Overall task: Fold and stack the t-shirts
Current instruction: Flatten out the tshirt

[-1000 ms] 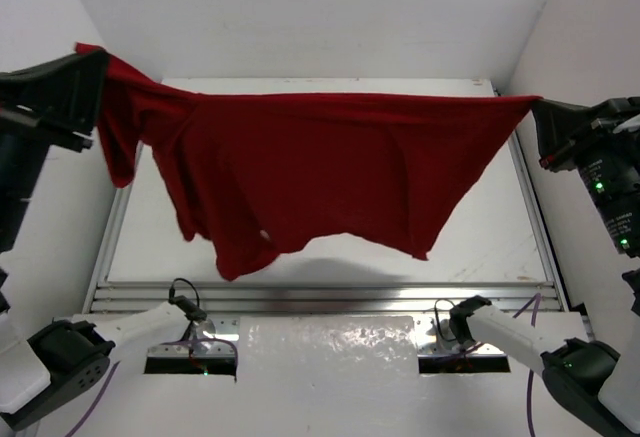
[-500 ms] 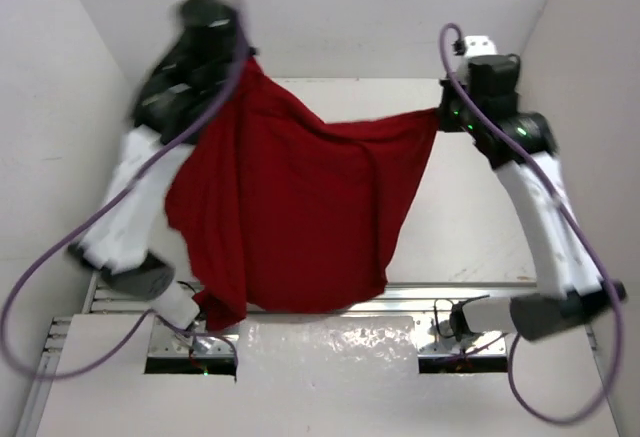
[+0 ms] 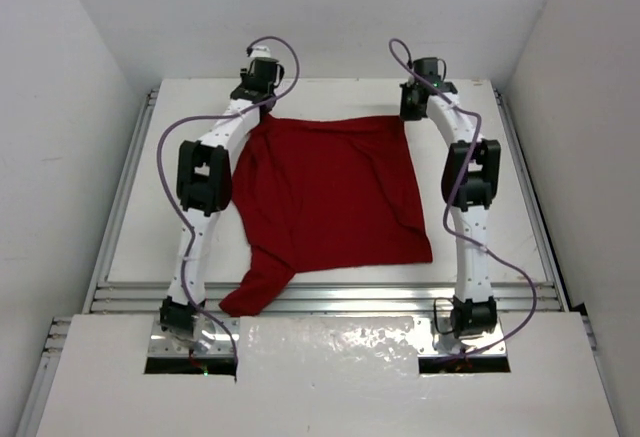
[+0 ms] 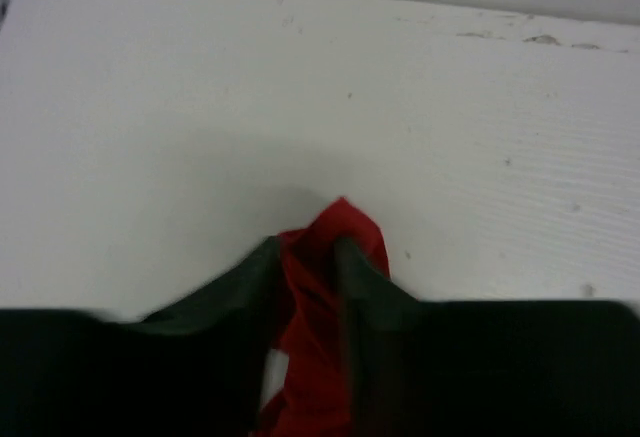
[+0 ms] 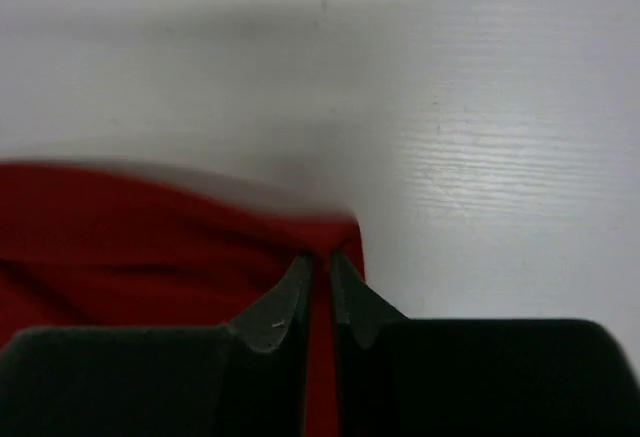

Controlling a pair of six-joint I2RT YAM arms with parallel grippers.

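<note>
My right fingers [image 5: 280, 307] are pinching a far corner of the t-shirt [image 3: 330, 192] — my left fingers [image 4: 250, 287] are standing slightly apart around another.

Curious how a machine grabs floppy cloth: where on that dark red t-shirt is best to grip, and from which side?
Probably a far corner, where the left gripper and right gripper sit. The dark red cotton t-shirt lies mostly flat on the white table, so only edges offer a pinchable lip; come from above, at the far edge.
</note>
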